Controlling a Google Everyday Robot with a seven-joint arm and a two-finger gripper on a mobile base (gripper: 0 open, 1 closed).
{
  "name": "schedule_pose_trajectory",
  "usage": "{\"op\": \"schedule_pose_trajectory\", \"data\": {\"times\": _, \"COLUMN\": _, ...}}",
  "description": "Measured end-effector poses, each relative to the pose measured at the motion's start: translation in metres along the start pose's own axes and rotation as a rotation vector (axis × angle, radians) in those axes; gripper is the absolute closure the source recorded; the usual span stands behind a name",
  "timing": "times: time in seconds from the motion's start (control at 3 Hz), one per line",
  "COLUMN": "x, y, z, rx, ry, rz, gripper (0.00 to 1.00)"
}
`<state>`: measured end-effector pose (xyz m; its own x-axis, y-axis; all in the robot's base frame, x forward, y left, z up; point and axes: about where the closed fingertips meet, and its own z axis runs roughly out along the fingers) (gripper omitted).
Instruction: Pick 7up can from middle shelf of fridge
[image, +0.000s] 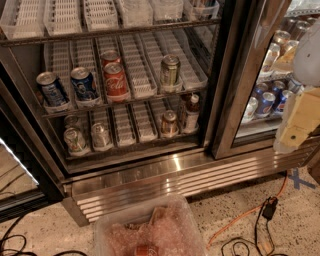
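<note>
While the fridge (150, 182) stood with its door open, the 7up can (170, 71) was seen upright on the middle shelf (142, 75), near the right end of the rack, well apart from the red Coca-Cola can (115, 80) and the blue Pepsi cans (84, 84) further along the row. And the gripper (298, 122) was found far off at the right edge of the view, out in front of the adjoining cooler (272, 55) and outside the cabinet altogether. Whether it was open or closed could not be told; no can was seen in it. So nothing of the pick could be counted as done: the can was untouched on its tray. Everything was judged to be left: the reach across into the shelf, the closing around the can, and the lift out past the rail.
</note>
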<state>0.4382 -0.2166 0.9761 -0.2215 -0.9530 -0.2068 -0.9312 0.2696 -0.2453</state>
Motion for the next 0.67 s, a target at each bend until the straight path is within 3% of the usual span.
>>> {"op": "schedule_pose_trajectory", "data": {"times": 0.33, "x": -0.003, "y": -0.002, "z": 0.002, "rx": 0.006, "ry": -0.014, "rz": -0.001, "gripper": 0.0}}
{"op": "schedule_pose_trajectory", "data": {"times": 0.67, "x": -0.023, "y": -0.004, "z": 0.04, "rx": -0.049, "ry": -0.054, "rz": -0.001, "gripper": 0.0}}
